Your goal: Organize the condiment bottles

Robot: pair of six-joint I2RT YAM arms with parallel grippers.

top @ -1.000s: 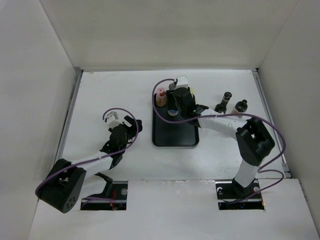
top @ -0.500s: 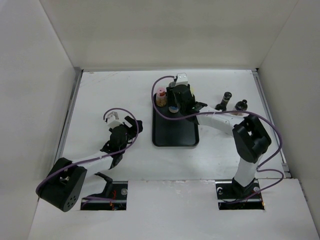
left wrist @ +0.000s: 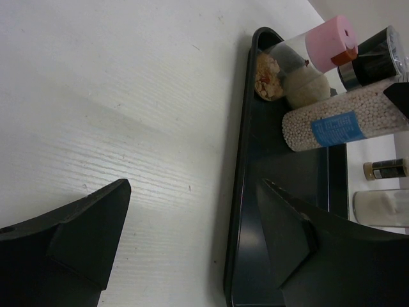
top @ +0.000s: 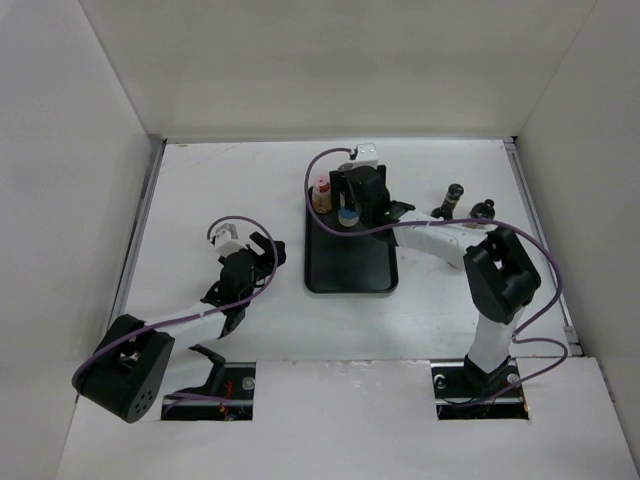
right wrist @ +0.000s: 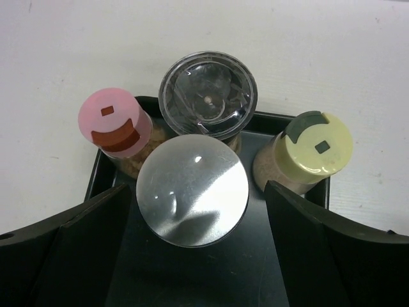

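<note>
The black tray (top: 350, 265) holds condiment bottles at its far end. In the right wrist view a silver-capped bottle (right wrist: 192, 190) stands upright between my right gripper's fingers (right wrist: 70, 256), with a gap on each side. Behind it are a pink-lid bottle (right wrist: 115, 125), a clear-lid bottle (right wrist: 208, 94) and a yellow-lid bottle (right wrist: 316, 144). My right gripper (top: 348, 208) hangs open over the blue-banded bottle (top: 347, 216). My left gripper (top: 262, 250) is open and holds nothing, left of the tray (left wrist: 287, 192); it sees the blue-banded bottle (left wrist: 332, 125) and the pink-lid bottle (left wrist: 326, 45).
Two dark-topped bottles (top: 455, 195) (top: 485, 210) stand on the white table right of the tray. White walls close the table on three sides. The tray's near half (top: 350, 275) is bare.
My right gripper carried the blue-banded bottle toward the tray's far end, beside the pink-lid bottle, then opened its jaws around it. The left arm has not moved.
</note>
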